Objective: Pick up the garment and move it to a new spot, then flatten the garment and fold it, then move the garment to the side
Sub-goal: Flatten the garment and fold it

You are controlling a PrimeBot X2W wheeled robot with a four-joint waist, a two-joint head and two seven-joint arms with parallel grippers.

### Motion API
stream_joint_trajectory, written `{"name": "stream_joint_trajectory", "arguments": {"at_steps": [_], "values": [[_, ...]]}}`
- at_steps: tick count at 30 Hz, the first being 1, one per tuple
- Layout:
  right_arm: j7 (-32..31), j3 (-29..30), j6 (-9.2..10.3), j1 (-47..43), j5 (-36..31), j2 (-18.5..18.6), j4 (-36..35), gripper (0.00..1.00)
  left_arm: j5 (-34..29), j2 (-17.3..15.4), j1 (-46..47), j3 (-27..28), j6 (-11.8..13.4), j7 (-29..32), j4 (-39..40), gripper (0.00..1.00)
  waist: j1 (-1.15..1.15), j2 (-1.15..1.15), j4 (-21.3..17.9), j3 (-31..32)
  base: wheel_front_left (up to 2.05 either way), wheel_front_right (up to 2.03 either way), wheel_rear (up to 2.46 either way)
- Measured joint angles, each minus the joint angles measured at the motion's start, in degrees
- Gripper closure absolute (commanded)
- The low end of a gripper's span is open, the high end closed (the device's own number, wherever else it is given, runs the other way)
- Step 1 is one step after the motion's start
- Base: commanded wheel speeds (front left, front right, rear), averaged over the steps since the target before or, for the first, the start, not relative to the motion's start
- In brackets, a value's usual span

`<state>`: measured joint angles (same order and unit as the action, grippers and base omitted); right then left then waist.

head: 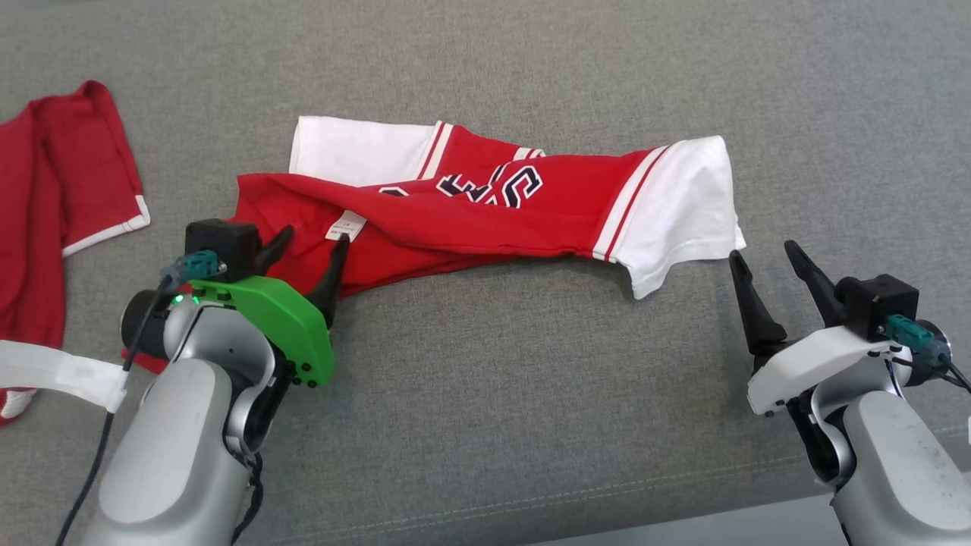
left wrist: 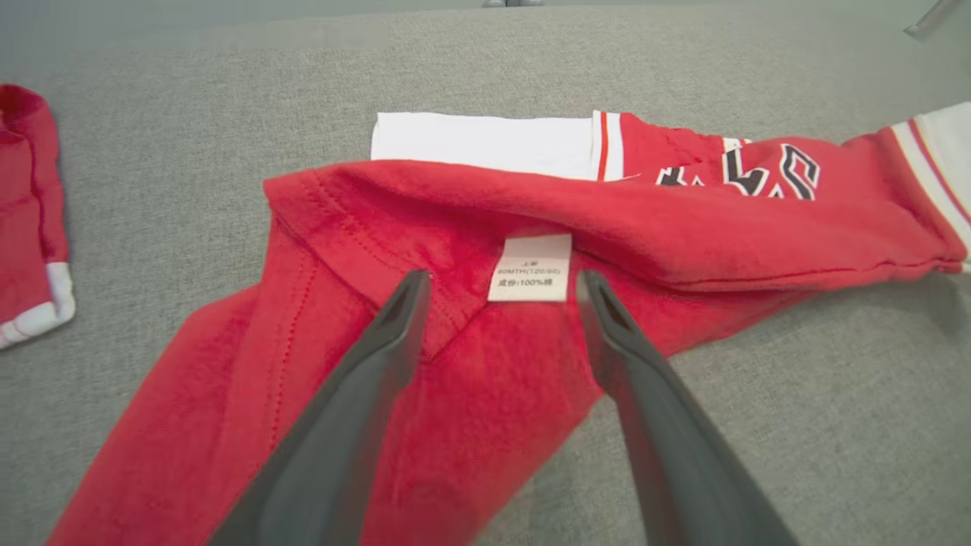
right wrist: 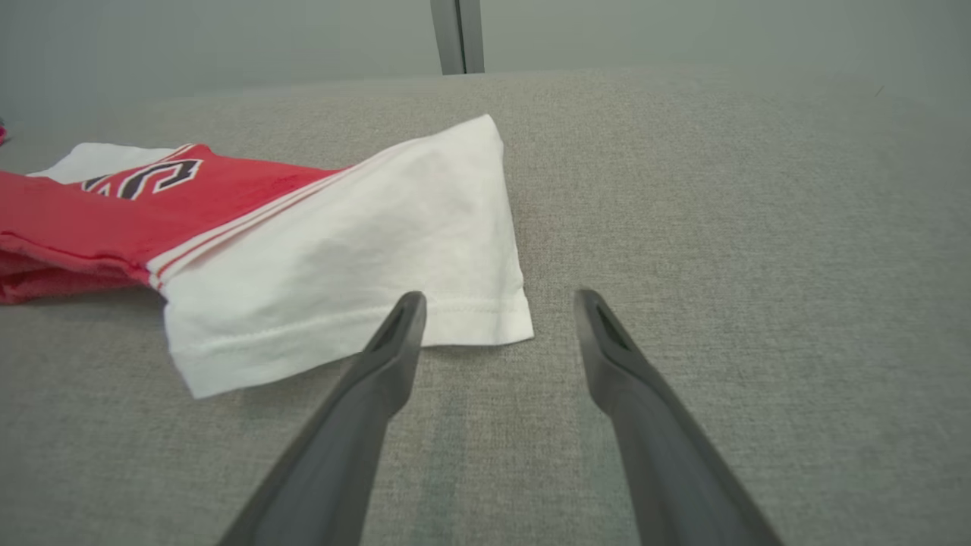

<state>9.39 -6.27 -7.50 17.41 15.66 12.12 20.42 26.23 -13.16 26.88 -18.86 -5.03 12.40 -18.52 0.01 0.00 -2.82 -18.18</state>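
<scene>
The garment (head: 485, 216) is a red shirt with white sleeves and dark lettering, lying crumpled lengthwise across the grey cushion. My left gripper (head: 312, 236) stands open over its left end, fingers on either side of the white care label (left wrist: 529, 267) on the red fabric (left wrist: 425, 394), holding nothing. My right gripper (head: 762, 254) is open just to the right of the white sleeve (head: 683, 205). In the right wrist view its left finger (right wrist: 394, 341) overlaps the hem of that sleeve (right wrist: 341, 258); its other finger is over bare cushion.
A second red garment with white trim (head: 53, 205) lies at the far left, also seen in the left wrist view as red cloth (left wrist: 26, 220). Grey cushion (head: 531, 394) stretches in front, with its seamed front edge (head: 607, 493) near me.
</scene>
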Motion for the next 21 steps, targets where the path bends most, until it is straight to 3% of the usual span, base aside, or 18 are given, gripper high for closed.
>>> {"name": "stream_joint_trajectory", "arguments": {"at_steps": [4,14,16,17,18,19,20,21], "values": [[1.1,-0.8,0.00,2.5,0.6,0.5,2.6,0.00,-0.1,-0.6,1.3,0.4,0.6,1.1,-0.5,0.09,0.00,0.00,-0.1,-2.4,0.00,0.00,0.00],[2.8,-2.4,0.00,7.1,1.4,1.2,8.0,0.00,-0.4,-2.1,2.0,1.2,2.8,2.2,1.4,0.06,0.00,0.00,-0.1,-5.8,0.00,0.00,0.00],[3.0,-2.9,0.00,8.0,1.7,1.2,9.1,0.00,-0.4,-2.2,2.0,0.9,2.9,2.5,1.8,0.11,0.00,0.00,0.0,-6.2,0.00,0.00,0.00],[3.2,-3.1,0.00,8.5,1.8,1.3,9.5,0.00,-0.4,-2.2,2.0,0.7,3.0,2.7,2.0,0.18,0.00,0.00,0.1,-6.3,0.00,0.00,0.00],[3.3,-3.5,0.00,9.0,1.9,1.3,10.0,0.54,-0.4,-2.1,2.0,0.5,3.0,2.7,2.3,0.56,0.00,0.00,0.1,-6.5,0.00,0.00,0.00],[3.3,-3.9,0.00,9.4,2.1,1.3,10.3,0.88,-0.4,-2.2,2.0,0.3,3.0,2.6,2.6,0.85,0.00,0.00,0.1,-6.6,0.00,0.00,0.00],[3.4,-4.3,0.00,9.8,2.4,1.3,10.7,1.00,-0.5,-2.2,2.0,0.2,2.9,2.6,2.9,1.00,0.00,0.00,0.2,-6.7,0.00,0.00,0.00],[3.5,-4.6,-0.01,10.1,2.5,1.4,11.0,1.00,-0.7,-2.2,2.0,0.0,2.9,2.6,3.2,1.00,0.00,0.00,0.1,-6.8,0.00,0.00,0.00]]}}
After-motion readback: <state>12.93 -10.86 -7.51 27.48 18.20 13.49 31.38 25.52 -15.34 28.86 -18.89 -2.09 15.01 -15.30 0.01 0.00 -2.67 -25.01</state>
